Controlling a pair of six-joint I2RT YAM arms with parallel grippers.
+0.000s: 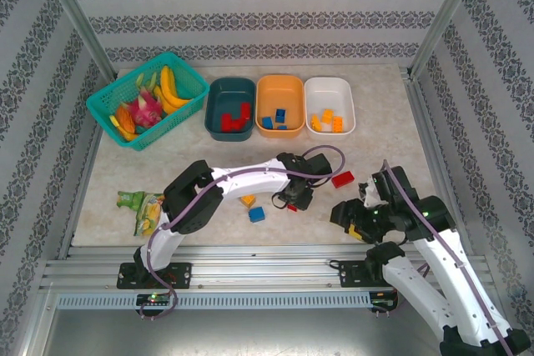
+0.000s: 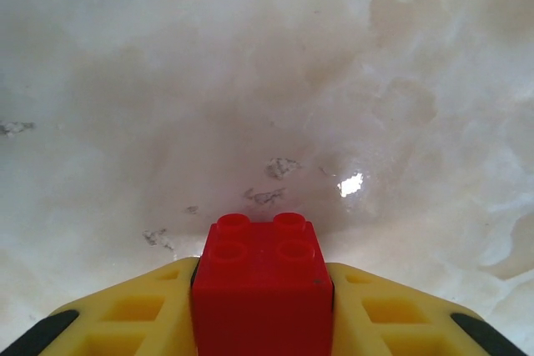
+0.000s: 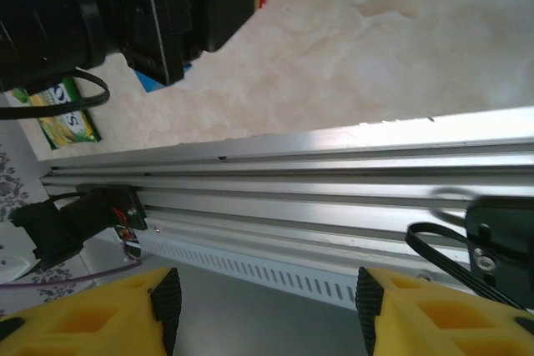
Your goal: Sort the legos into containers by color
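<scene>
Near the middle front of the tabletop (image 1: 400, 147), the left pincer (image 1: 294, 199) is carried low by an arm folded at the elbow and stretched rightward. On the left wrist view the left pincer (image 2: 263, 283) is pressed onto a red brick (image 2: 263, 289). The brick is pinched between the yellow fingers (image 2: 158, 310), studs up, just over the pale marbled surface. It is a chunky four-stud block, glossy, with square edges.

The right pincer (image 1: 350, 221) is held near its own base at the front right, tilted back toward the near edge. Its fingers (image 3: 125, 314) are spread with nothing between them, and the aluminium rail (image 3: 334, 172) is seen beyond.

Loose on the tabletop are a red lego (image 1: 342, 178), an orange-yellow lego (image 1: 248, 200) and a blue lego (image 1: 256, 214).

At the back, three bins are lined side by side:
- the teal bin (image 1: 224, 96) is loaded with red bricks (image 1: 236, 117)
- the orange bin (image 1: 279, 89) with blue bricks (image 1: 279, 116)
- the white bin (image 1: 329, 91) with orange bricks (image 1: 327, 121)

A green basket (image 1: 131, 80) is placed at the back left, and a snack packet (image 1: 142, 206) at the front left.
</scene>
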